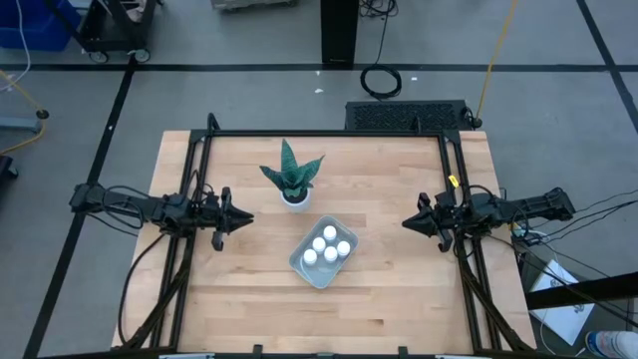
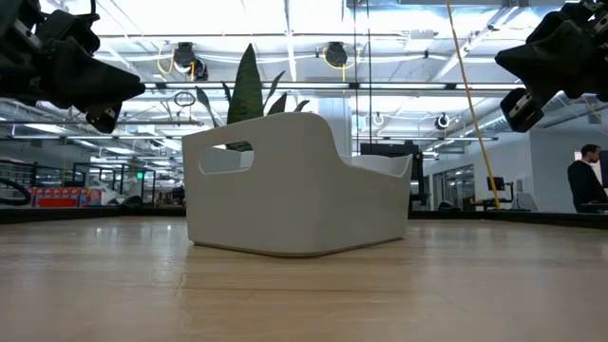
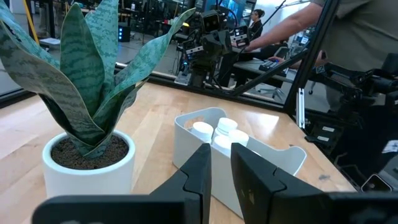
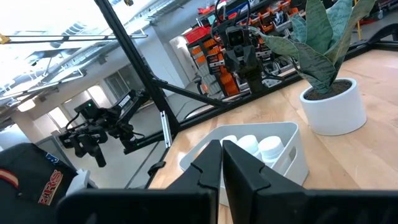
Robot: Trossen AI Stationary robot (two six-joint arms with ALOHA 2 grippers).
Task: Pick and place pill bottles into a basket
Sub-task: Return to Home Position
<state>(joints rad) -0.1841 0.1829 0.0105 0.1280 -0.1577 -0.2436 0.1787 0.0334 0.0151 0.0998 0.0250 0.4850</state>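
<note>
The pale basket (image 1: 300, 262) stands on the table's middle, a little toward the near edge, and also shows in the low view (image 2: 294, 204). Several white pill bottles (image 1: 329, 245) stand upright inside it, and they show in the left wrist view (image 3: 203, 129) and the right wrist view (image 4: 271, 146). My left gripper (image 1: 245, 219) hovers slightly open and empty to the basket's left, above the table. My right gripper (image 1: 407, 223) hovers shut and empty to the basket's right. Both point toward the table's middle.
A potted snake plant in a white pot (image 1: 294, 197) stands just beyond the basket toward the far edge. Black frame rails (image 1: 199, 179) run along the table's left, right and far sides. Bare wood lies near the front edge. People show in the room beyond the table.
</note>
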